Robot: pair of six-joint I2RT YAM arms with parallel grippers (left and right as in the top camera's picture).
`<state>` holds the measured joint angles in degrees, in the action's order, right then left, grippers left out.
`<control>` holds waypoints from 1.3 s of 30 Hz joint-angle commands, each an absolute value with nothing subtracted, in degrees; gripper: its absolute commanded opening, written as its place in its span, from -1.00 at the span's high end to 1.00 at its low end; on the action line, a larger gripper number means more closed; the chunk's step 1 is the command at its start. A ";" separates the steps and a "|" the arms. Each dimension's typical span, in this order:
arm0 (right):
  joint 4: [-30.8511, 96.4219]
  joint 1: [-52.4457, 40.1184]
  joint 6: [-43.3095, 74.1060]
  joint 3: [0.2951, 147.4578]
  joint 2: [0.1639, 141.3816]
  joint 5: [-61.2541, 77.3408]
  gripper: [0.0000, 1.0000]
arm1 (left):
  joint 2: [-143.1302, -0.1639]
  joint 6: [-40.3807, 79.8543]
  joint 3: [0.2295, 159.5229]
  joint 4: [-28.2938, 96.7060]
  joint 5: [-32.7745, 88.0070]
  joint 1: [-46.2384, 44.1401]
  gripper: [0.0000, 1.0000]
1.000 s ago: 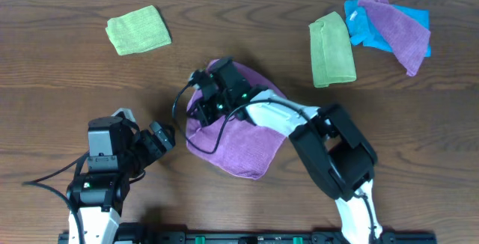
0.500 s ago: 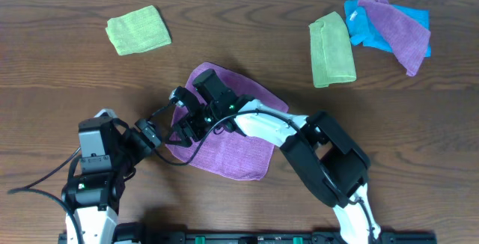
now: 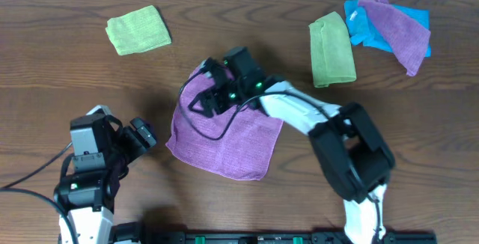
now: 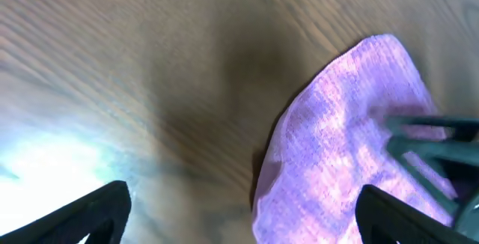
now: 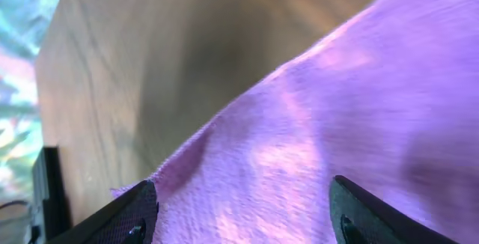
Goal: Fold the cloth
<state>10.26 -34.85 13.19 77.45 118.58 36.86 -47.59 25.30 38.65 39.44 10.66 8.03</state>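
The purple-magenta cloth (image 3: 224, 135) lies flat on the wooden table in the middle of the overhead view, its upper left part slightly rumpled. My right gripper (image 3: 203, 102) hovers over that upper left part. In the right wrist view the right gripper (image 5: 243, 191) is open, its fingers wide apart with the cloth (image 5: 314, 139) below them and nothing pinched. My left gripper (image 3: 146, 134) stands to the left of the cloth, apart from it. In the left wrist view the left gripper (image 4: 239, 199) is open and empty, with the cloth's edge (image 4: 352, 139) ahead to the right.
A folded lime-green cloth (image 3: 138, 29) lies at the back left. Another green cloth (image 3: 331, 49) lies at the back right, beside a blue cloth (image 3: 367, 28) with a second purple cloth (image 3: 400, 27) on it. A black rail (image 3: 262, 238) runs along the front edge.
My right gripper has opened and let go of the cloth, then pulled back towards the upper right. The cloth now lies spread wider to the left. My left arm has drawn back to the left.
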 commanded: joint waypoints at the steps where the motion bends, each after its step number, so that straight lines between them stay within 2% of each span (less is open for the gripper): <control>1: 13.50 -33.08 10.26 77.65 113.99 33.10 -0.47 | -48.58 22.63 44.66 42.70 7.70 8.23 -0.98; 7: 29.80 -29.85 8.51 77.65 105.51 31.83 -0.46 | -56.42 24.93 54.33 53.69 7.55 8.23 -0.96; 9: 36.99 -28.71 8.49 77.62 101.56 30.81 -0.44 | -60.90 26.98 57.04 57.69 9.85 8.23 -0.91; 15: 55.48 -25.28 6.52 77.28 91.68 26.87 -0.40 | -72.99 28.12 59.92 64.01 18.57 8.23 -0.92; 18: 60.18 -23.44 6.11 74.94 87.88 26.74 -0.42 | -77.45 28.01 59.92 65.41 20.75 8.23 -0.91; 23: 59.68 -20.47 7.81 64.64 81.23 30.04 -0.43 | -80.97 27.88 59.92 64.36 23.64 8.23 -0.91; 29: 50.06 -18.28 16.88 48.49 70.96 36.73 -0.44 | -81.30 27.86 59.77 59.77 25.61 8.21 -0.90; 39: 46.02 -18.31 23.03 42.30 66.98 38.54 -0.45 | -86.21 28.47 57.76 53.56 27.20 8.16 -0.90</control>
